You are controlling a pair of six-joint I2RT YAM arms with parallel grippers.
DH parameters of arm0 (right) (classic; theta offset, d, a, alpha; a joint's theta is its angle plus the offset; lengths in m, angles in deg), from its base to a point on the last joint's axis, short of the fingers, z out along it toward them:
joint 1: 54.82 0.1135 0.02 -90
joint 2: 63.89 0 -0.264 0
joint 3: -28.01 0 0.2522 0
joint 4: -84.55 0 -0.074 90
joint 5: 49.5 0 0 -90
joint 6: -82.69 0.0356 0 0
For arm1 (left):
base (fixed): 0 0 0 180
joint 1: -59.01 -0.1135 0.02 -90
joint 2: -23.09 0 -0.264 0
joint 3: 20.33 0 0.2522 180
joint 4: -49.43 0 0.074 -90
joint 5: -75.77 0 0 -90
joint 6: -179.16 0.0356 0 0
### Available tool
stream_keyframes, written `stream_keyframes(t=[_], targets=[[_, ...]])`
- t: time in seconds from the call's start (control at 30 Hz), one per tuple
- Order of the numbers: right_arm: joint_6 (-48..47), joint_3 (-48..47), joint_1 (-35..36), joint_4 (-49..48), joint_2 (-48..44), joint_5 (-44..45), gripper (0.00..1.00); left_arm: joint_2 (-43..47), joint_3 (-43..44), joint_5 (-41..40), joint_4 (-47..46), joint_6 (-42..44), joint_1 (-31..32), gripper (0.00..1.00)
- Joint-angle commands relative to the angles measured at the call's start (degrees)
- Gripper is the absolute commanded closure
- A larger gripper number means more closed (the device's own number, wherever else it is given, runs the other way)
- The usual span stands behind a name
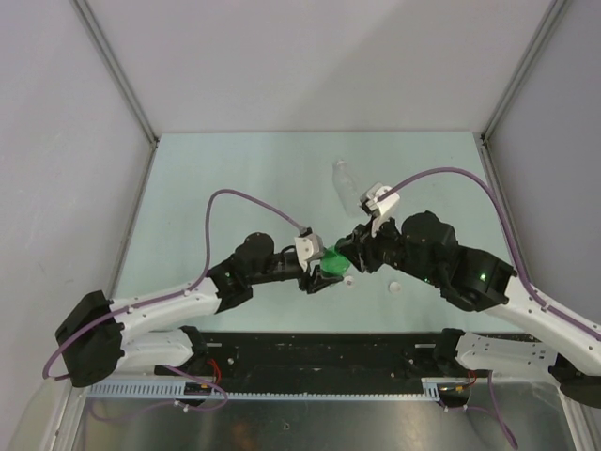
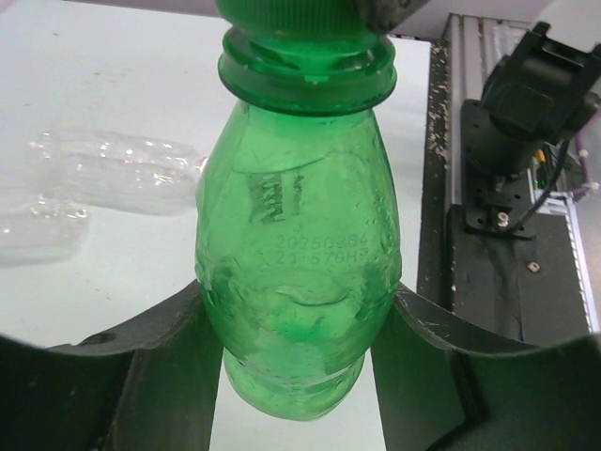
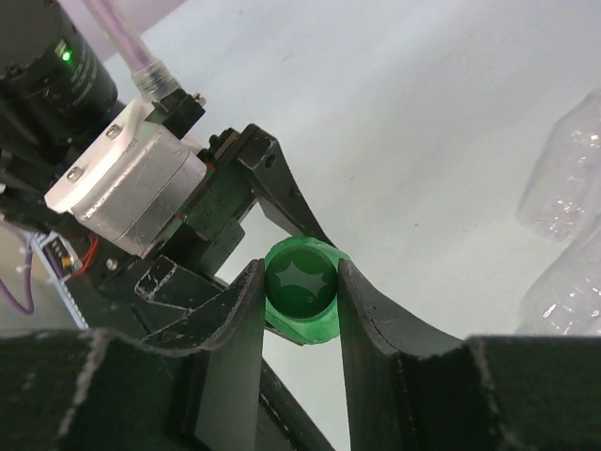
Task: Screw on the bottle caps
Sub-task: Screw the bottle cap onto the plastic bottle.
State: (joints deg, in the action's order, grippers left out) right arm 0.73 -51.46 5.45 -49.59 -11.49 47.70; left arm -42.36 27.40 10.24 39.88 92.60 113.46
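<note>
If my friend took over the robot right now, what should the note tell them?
Left gripper: shut on the green bottle.
Right gripper: shut on the green cap, which sits on that bottle's neck.
Two clear bottles lie on the table, beyond the arms.
Two white caps lie loose on the table, near the grippers.
Done: the green cap is on the neck; how tight, cannot tell.
Left: finish twisting it, then cap both clear bottles.
</note>
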Motion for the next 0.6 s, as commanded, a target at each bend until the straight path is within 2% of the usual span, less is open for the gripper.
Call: stream_keyframes(t=[0.0, 0.2, 0.4, 0.57], targets=[[3.5, 0.3, 0.4, -1.2, 0.8, 2.6, 0.92, 2.6, 6.4, -5.7, -7.8, -0.5, 0.0, 1.0], [5.5, 0.5, 0.6, -2.8, 1.4, 9.0, 0.92, 1.7, 7.9, -10.9, -8.0, -0.2, 0.3, 1.0], [6.3, 0.5, 0.7, -4.5, 3.3, 11.1, 0.93, -1.1, 10.5, -14.7, -7.9, 4.2, 1.3, 1.0], [8.5, 0.5, 0.8, -4.3, 4.1, 17.9, 0.95, -3.0, 13.0, -18.6, -7.9, 5.0, 1.6, 1.0]])
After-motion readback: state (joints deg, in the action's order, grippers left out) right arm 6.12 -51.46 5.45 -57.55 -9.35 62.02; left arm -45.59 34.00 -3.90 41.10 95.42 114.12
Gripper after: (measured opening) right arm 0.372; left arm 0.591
